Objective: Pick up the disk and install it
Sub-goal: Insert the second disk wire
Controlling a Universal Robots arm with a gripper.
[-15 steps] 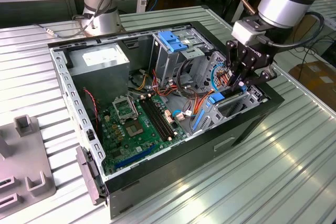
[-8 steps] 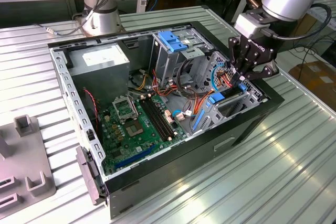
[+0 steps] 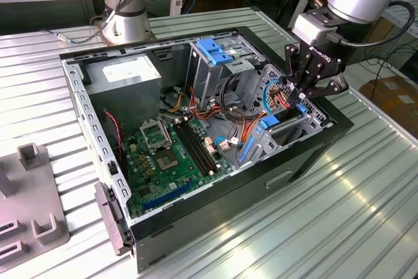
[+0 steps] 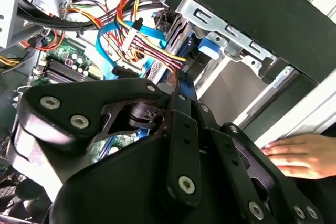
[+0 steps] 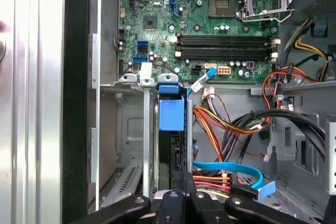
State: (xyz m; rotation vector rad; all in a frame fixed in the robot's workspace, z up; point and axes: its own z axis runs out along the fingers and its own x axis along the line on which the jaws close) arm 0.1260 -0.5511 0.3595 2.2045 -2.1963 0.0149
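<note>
The disk (image 5: 173, 153) stands on edge in a slot of the metal drive bay (image 5: 131, 140) at the front corner of the open computer case (image 3: 307, 155). Its blue rail tab (image 5: 171, 114) is at the slot's inner end. In the exterior view the disk (image 3: 282, 119) sits low in the bay, blue rails showing. My gripper (image 3: 303, 95) is directly over the bay, and its black fingers (image 5: 180, 187) are drawn together against the disk's outer edge. In the second wrist view my gripper (image 4: 181, 90) points into the bay beside a bundle of coloured cables (image 4: 142, 45).
Red, orange and blue cables (image 5: 223, 129) crowd the space beside the bay. A green motherboard (image 3: 170, 155), grey power-supply box (image 3: 124, 73) and a blue bracket (image 3: 212, 50) on a metal cage fill the case. A person's hand (image 4: 302, 153) rests on the table outside the case.
</note>
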